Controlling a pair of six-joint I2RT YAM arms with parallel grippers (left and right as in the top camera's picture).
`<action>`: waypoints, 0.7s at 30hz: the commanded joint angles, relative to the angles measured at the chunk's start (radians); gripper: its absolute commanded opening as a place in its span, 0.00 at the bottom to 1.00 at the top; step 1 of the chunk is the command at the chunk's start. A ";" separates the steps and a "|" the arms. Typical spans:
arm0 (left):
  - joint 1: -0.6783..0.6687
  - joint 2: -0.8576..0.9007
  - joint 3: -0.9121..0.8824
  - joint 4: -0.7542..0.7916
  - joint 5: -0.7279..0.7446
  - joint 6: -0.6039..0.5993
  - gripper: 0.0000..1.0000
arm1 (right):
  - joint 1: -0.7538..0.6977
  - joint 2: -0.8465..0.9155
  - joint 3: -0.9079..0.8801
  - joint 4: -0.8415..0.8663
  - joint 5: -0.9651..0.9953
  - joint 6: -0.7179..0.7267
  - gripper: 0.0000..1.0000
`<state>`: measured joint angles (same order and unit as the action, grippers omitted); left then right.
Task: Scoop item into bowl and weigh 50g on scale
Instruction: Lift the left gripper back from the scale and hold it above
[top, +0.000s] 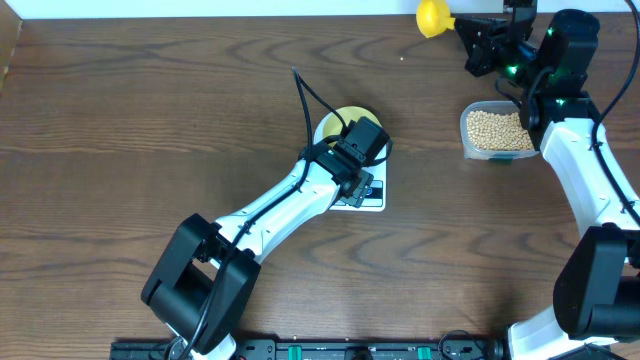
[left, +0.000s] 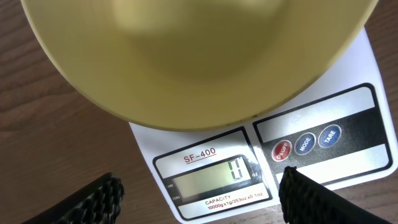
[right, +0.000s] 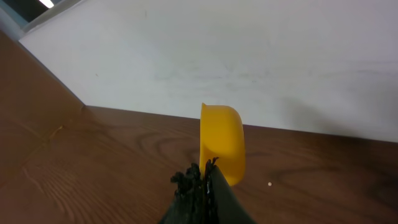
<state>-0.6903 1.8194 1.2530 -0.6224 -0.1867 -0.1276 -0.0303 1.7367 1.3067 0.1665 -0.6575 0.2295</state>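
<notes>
**Scoop gripped, bowl on the scale**

Upper right of the overhead frame, the right gripper (top: 468, 42) is clamped tight on the yellow scoop (top: 434, 17); just below it, the beans (top: 497, 128) lie in the clear tub (top: 466, 142); at centre frame the bowl (top: 338, 117) sits on the scale (top: 373, 201), its display (left: 211, 180) reading 0; the left gripper (left: 199, 202) hangs over the buttons (left: 305, 142), fingers spread wide, holding nothing.

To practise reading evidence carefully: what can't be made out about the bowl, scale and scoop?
Bowl contents: left wrist shows only part of its inside, cut off at the top edge; overhead, the left arm mostly covers it.
Scale display: overhead, hidden under the left arm.
Scoop inside: right wrist sees it edge-on.
</notes>
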 joint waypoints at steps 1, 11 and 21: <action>0.000 -0.013 -0.005 -0.005 -0.016 -0.002 0.82 | 0.006 0.005 0.018 -0.004 0.000 -0.010 0.01; 0.000 -0.013 -0.005 0.000 -0.016 -0.002 0.82 | 0.006 0.005 0.018 -0.003 0.001 -0.029 0.01; 0.000 -0.132 -0.005 -0.001 0.132 0.095 0.82 | 0.006 0.005 0.018 -0.003 0.002 -0.044 0.01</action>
<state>-0.6903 1.7866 1.2522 -0.6224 -0.1387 -0.1005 -0.0303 1.7367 1.3067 0.1612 -0.6575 0.2070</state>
